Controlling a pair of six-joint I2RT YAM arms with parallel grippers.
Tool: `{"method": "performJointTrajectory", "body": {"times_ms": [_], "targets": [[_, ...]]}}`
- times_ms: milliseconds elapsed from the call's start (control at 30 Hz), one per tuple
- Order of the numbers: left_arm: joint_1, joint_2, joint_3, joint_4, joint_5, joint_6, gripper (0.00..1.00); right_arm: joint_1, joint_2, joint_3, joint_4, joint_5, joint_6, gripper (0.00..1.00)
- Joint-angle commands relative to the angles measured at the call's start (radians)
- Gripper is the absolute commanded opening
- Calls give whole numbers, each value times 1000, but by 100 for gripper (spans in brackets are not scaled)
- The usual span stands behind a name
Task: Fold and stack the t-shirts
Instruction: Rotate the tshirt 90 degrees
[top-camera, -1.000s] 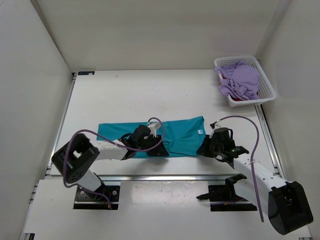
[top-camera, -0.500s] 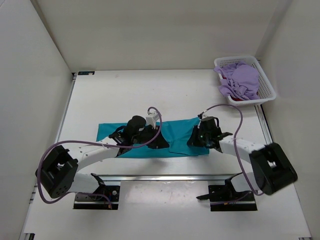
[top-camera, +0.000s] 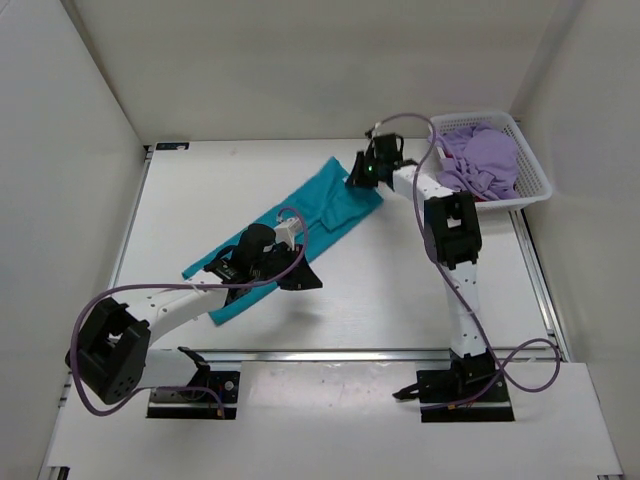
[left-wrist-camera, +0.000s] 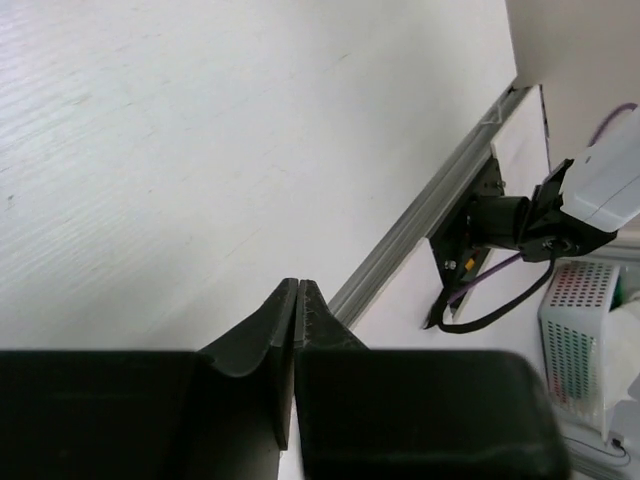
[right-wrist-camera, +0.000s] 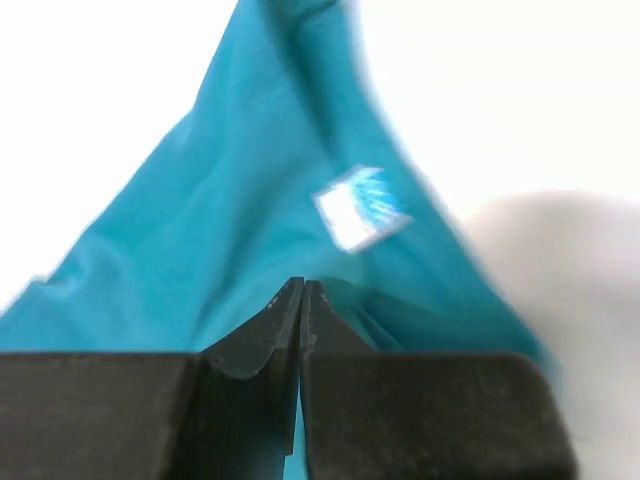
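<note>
On the table from above, the teal t-shirt lies slantwise, its far end at the right gripper, with the left gripper beside its near half. Left wrist view: jaws pressed together, no cloth seen. Right wrist view: jaws pinch teal cloth below the label. This looks like the spreading step, so next the shirt needs pulling flat for its fold.

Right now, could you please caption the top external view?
Right pincer grips the teal t-shirt, laid diagonally; left pincer shut alongside.
</note>
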Motion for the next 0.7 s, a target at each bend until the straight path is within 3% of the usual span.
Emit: {"method": "performJointTrajectory", "body": {"times_ms": [0, 67, 167, 233, 267, 300, 333, 400, 433, 500, 533, 667], "targets": [[15, -46, 12, -78, -28, 51, 9, -29, 73, 427, -364, 25, -148, 0], [25, -62, -3, -68, -25, 35, 3, -34, 80, 686, -539, 28, -175, 0], [53, -71, -19, -55, -26, 25, 1, -11, 37, 819, -710, 28, -226, 0], [90, -83, -23, -43, -25, -14, 3, 37, -87, 671, -744, 83, -251, 0], [107, -95, -25, -36, -23, -22, 3, 95, -174, 517, -721, 129, -275, 0], [127, -101, -25, -34, -20, -34, 2, 148, -225, 292, -637, 169, -280, 0], [156, -121, -20, -49, -23, -44, 1, 205, -332, 173, -484, 204, -274, 0], [192, -152, -14, -36, -17, -56, 0, 233, -498, -261, -263, 186, -190, 0], [217, -178, -12, -25, 6, -62, 0, 245, -600, -340, -150, 169, -123, 0], [239, -184, 20, -43, 29, -62, 0, 278, -722, -665, 28, 140, -26, 2], [249, -187, 46, -72, 17, -47, 0, 304, -789, -803, 154, 117, 29, 8], [321, -206, 83, -92, 22, -67, 12, 422, -824, -1011, 422, 146, 174, 25]]}}
